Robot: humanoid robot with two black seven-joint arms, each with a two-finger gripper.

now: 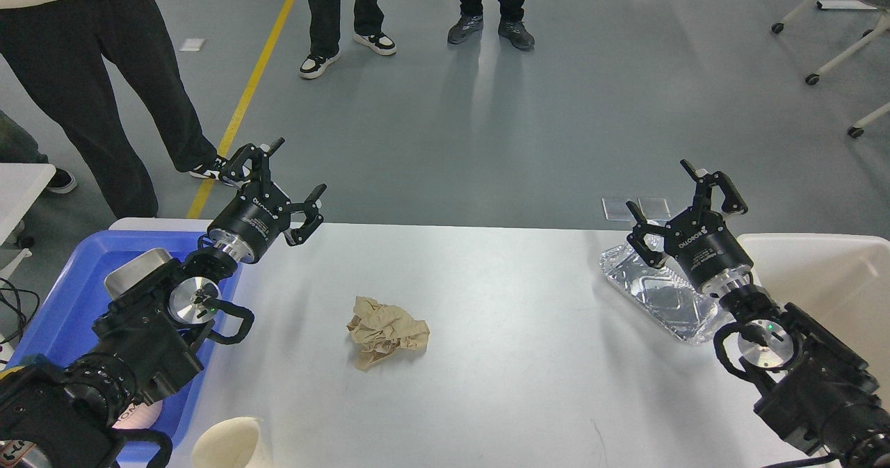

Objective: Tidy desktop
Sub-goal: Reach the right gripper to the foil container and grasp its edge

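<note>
— Nearest first? A cream paper cup (pixel 226 442) at the near edge of the desktop (pixel 500 384), well in front of the left gripper (pixel 281 188) and toward the blue tray (pixel 62 301).

— And mid-table? A crumpled brown paper wad (pixel 386 332), lying loose between the two grippers, nearer than both, touching nothing. Probably rubbish waiting for the cream bin (pixel 827 273).

— Left gripper's state? Spread wide, pinching nothing, poised over the far left corner just beyond the tray, which holds a metal container (pixel 135 273).

— Right gripper (pixel 685 207)? Also spread and empty, hovering above a foil tray (pixel 660 294) that sits partly under its wrist, just beside the bin.

— Why raised like that? Likely a ready pose, clear of everything, fingers pointing past the far edge.

— Room to move? Plenty of bare tabletop around the wad on every side. Tight only at the foil tray, close to the right edge and the bin wall.

— Beyond the far edge? Grey floor and the legs of onlookers (pixel 487 2), well apart from both grippers.
</note>
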